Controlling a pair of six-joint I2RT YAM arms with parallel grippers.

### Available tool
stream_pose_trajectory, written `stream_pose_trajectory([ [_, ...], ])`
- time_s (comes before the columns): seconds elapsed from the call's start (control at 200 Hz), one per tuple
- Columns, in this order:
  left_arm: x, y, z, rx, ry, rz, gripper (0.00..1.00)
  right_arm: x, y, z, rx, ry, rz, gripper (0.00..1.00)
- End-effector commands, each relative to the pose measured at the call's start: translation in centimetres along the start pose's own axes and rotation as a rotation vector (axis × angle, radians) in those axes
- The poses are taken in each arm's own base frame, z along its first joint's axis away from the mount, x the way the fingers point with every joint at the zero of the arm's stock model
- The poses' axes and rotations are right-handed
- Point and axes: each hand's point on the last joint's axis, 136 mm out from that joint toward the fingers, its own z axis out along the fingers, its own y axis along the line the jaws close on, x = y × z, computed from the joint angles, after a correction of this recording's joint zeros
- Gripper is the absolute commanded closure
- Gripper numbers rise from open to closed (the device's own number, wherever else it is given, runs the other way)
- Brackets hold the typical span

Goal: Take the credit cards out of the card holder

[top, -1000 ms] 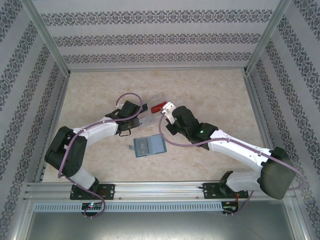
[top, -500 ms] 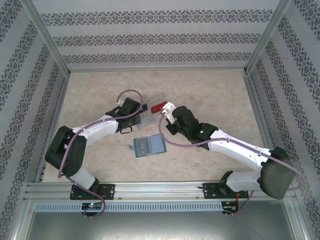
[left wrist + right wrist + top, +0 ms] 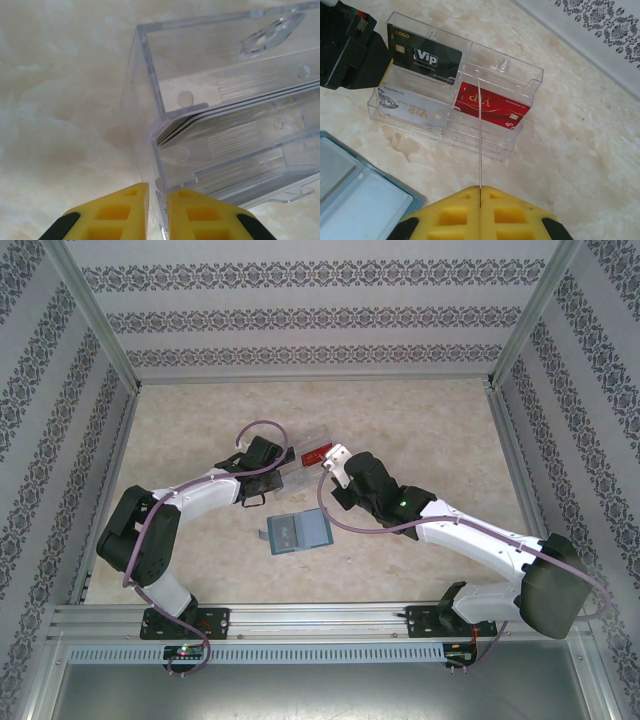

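Note:
The teal-blue card holder (image 3: 297,531) lies open on the table, its blue-grey inside panels up; one corner of it shows in the right wrist view (image 3: 355,200). My right gripper (image 3: 480,189) (image 3: 338,460) is shut on a thin card (image 3: 480,135) seen edge-on, held above the near side of the clear tray. My left gripper (image 3: 157,187) (image 3: 283,470) sits at the tray's left end, its yellow fingers (image 3: 115,215) closing on the tray's thin end wall.
The clear plastic tray (image 3: 530,75) (image 3: 150,60) (image 3: 322,432) holds a black VIP card (image 3: 425,57), a silver card (image 3: 412,110) and a red card (image 3: 492,105). Patterned walls and metal posts enclose the marble table.
The left arm has shifted slightly, its elbow drawing in, with its gripper staying at the tray's end. The right arm and its card have not moved.

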Motion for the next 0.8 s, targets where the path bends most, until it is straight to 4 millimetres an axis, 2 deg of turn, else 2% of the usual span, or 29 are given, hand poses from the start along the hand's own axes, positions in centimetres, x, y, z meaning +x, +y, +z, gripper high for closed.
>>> stream_pose_trajectory([
  [0.0,-0.4,0.5,0.7,-0.023,0.000,0.016,0.85,-0.2,-0.2,0.0,0.000,-0.016,0.027,0.97],
  [0.345,0.2,1.4,0.5,-0.050,0.028,0.083,0.92,-0.4,-0.3,-0.2,0.000,-0.020,0.027,0.97],
  [0.794,1.6,2.1,0.2,-0.024,0.099,0.216,0.92,-0.4,0.0,-0.2,-0.013,-0.020,0.027,0.96],
])
